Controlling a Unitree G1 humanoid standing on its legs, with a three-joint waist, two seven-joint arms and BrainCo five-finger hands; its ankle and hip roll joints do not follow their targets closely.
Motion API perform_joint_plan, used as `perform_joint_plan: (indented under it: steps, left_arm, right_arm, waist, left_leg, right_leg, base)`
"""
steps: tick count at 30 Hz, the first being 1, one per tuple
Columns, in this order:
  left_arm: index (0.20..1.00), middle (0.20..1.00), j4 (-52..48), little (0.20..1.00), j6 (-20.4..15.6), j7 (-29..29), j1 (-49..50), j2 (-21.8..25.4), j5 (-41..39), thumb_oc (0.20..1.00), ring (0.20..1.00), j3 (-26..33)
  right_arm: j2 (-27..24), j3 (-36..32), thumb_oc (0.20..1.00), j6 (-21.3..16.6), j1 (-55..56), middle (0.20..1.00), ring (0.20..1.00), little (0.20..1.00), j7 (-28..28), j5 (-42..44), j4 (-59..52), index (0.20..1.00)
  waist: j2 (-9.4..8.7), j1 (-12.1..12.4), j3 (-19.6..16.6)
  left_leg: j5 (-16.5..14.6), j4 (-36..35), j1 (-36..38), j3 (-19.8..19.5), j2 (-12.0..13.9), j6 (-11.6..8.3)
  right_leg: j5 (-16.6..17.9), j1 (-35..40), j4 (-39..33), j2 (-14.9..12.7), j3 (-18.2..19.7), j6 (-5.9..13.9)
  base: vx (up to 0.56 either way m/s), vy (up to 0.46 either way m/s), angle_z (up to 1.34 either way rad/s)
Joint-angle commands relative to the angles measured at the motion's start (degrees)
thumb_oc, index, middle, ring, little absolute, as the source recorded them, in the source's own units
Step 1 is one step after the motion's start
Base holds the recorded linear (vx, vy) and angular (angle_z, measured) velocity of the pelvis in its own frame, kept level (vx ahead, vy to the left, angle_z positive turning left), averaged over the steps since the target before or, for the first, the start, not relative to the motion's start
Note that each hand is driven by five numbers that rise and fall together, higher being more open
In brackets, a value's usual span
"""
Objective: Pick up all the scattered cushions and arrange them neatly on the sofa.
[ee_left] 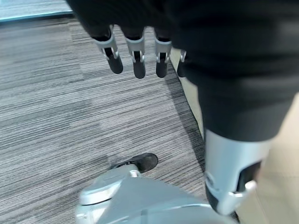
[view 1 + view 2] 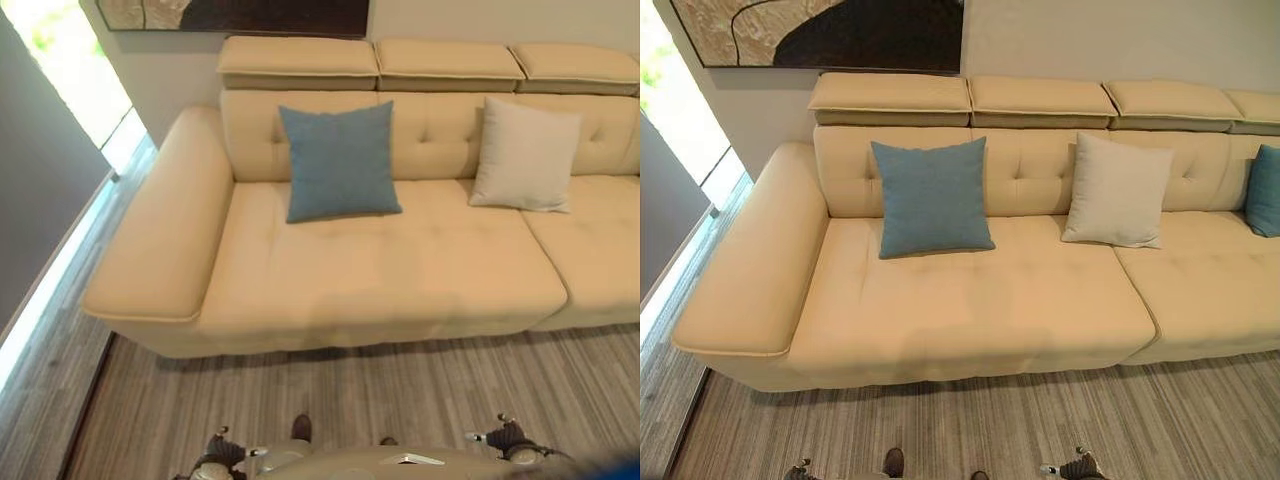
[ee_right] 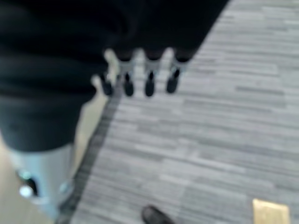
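Both my left hand (image 1: 135, 56) and right hand (image 3: 140, 77) hang slack-fingered, empty, over carpet. The blue cushion (image 2: 930, 195) and cream cushion (image 2: 1115, 192) stand ahead on the sofa (image 2: 990, 290); I'd search the floor first.

The left robot hand (image 1: 140, 56) hangs with relaxed fingers over the grey striped carpet (image 1: 56, 107).

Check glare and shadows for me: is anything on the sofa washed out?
Left eye view: only the window beside the sofa is blown out; blue cushion and cream cushion are evenly lit. Right eye view: a soft shadow lies under the sofa's front edge.
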Motion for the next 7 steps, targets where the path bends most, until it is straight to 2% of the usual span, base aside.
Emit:
perform_joint_plan:
  steps: [1,7]
  left_arm:
    - [1.000,1.000,0.71,1.000,-0.55,-0.48,-3.80,0.15,1.46,1.000,1.000,0.62]
    - [1.000,1.000,1.01,1.000,-0.52,-0.94,-3.90,-0.15,2.19,1.000,1.000,-0.27]
  right_arm:
    - [-1.68,1.04,1.000,-1.01,-2.95,1.000,1.000,1.000,-0.89,-0.20,0.59,1.000]
    - [-1.38,1.47,1.000,-1.29,-2.58,1.000,1.000,1.000,-0.98,-0.15,0.65,1.000]
  waist:
    - [-2.37,0.09,1.07]
    - [-1.84,-0.50,0.88]
  left_leg:
    - [-7.20,0.15,3.70,-1.58,-3.76,1.15]
    - [-7.08,-0.48,4.72,-1.24,-3.45,0.77]
  right_leg:
    - [1.83,-0.88,0.87,-2.94,0.80,4.36]
    - [1.89,-0.33,0.46,-2.92,0.91,4.36]
  base:
    - [0.00,0.000,0.00]
    - [0.00,0.000,0.00]
